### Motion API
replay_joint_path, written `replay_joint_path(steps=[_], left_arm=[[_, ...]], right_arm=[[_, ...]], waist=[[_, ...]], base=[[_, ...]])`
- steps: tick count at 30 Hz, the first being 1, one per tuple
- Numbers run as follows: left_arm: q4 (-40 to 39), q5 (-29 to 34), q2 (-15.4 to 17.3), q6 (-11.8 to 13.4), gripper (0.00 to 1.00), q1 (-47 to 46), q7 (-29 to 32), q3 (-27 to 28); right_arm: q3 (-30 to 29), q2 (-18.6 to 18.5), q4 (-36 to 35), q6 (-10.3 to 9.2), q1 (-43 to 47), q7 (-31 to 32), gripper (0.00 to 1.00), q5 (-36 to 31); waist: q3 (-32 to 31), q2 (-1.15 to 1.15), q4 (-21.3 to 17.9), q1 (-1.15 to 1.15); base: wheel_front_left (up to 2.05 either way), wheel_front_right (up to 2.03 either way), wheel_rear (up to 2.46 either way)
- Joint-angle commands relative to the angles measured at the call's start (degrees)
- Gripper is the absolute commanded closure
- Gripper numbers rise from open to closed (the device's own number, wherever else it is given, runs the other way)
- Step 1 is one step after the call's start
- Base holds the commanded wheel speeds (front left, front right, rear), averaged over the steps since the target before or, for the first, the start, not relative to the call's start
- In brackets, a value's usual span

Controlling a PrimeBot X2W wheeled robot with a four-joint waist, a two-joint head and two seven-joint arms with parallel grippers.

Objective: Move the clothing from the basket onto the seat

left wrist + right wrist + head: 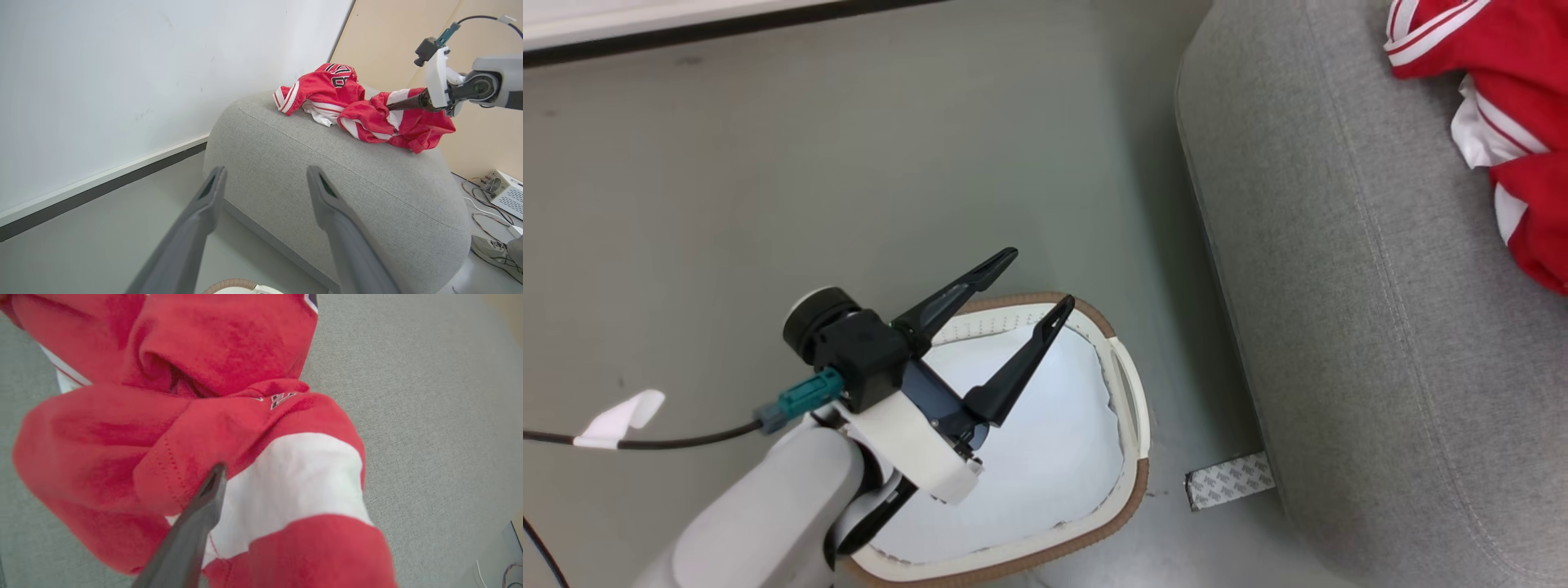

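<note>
Red clothing with white stripes, light grey textured seat, white basket with tan-brown rim

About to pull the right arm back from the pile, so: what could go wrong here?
1. The clothing is bunched around the fingers of the right gripper, and one finger is hidden under fabric, so withdrawing may snag and drag a piece.
2. The pile's far end appears to lie at the seat's rounded edge and could slide off if tugged.

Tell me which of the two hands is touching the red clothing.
The right hand: it is pressed into the red clothing heaped on the grey seat. The left hand hangs open over the white basket, touching no cloth.
</note>
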Motion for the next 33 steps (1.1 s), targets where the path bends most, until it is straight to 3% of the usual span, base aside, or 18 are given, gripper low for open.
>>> replay_joint_path(steps=[1,9,17,24,28,33], left_arm=[[0.48,-0.76,-0.17,0.1,0.0,0.63,-0.21,0.22],[3.45,-1.57,-2.26,0.92,0.0,4.44,-0.42,2.18],[4.59,-1.43,-4.08,1.85,0.0,9.94,-0.46,8.53],[5.68,-0.57,-5.19,3.0,0.0,15.33,-0.44,16.83],[6.02,0.2,-5.41,3.94,0.0,18.4,-0.44,21.82],[5.54,1.89,-6.03,5.41,0.0,22.08,-0.44,28.88]], right_arm=[[0.7,-0.42,-0.48,-0.13,0.2,0.38,0.0,0.79],[5.16,-1.58,-3.22,-0.13,5.29,9.68,0.0,6.86],[7.77,-4.79,-15.31,-0.13,10.96,14.5,0.0,12.93],[7.6,-5.58,-28.26,-0.13,14.49,10.86,0.0,15.33],[8.71,-5.9,-32.87,-0.13,15.99,4.0,0.0,14.08],[9.48,-2.73,-35.94,-0.13,18.93,-5.95,0.0,10.85]], waist=[[-1.29,0.0,-0.12,0.0],[-9.37,0.0,-0.73,0.0],[-18.05,0.0,0.72,0.0],[-24.46,0.0,4.46,0.0],[-26.61,0.0,6.77,0.0],[-27.87,0.0,9.41,0.0]], base=[[0.0,0.0,0.0],[0.0,0.0,0.0],[0.0,0.0,0.0],[0.0,0.0,0.0],[0.0,0.0,0.0],[0.0,0.0,0.0]])
